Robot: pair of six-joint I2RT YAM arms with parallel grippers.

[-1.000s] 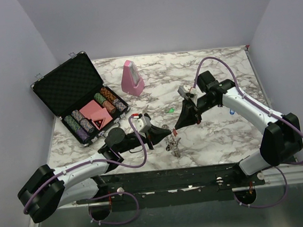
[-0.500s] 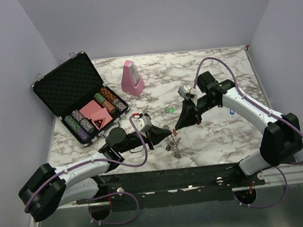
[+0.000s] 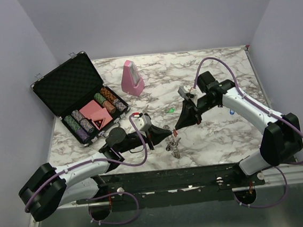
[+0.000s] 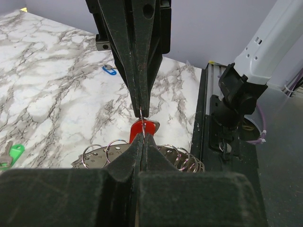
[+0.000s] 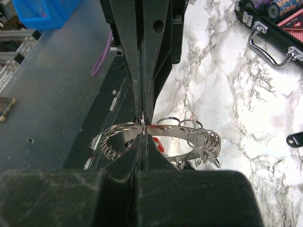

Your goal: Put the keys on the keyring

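The keyring [image 3: 171, 144] is a flat silvery ring hung with several small wire loops, held well above the table between both grippers. My left gripper [image 3: 167, 135] is shut on a thin wire loop of the keyring [image 4: 106, 152], right in front of a red-capped key [image 4: 147, 128]. My right gripper [image 5: 143, 124] is shut on another small loop on the rim of the keyring [image 5: 189, 134], with the red key [image 5: 160, 145] hanging below. A green key [image 3: 170, 110], a blue key [image 3: 231, 112] and a black key [image 5: 296, 138] lie loose on the marble.
An open black poker-chip case [image 3: 80, 101] stands at the left. A pink metronome [image 3: 132, 79] stands at the back centre. The black mounting rail [image 3: 200, 176] runs along the near edge.
The left arm has hardly moved since a second ago. Both grippers stay shut and the keyring hangs in the same spot.
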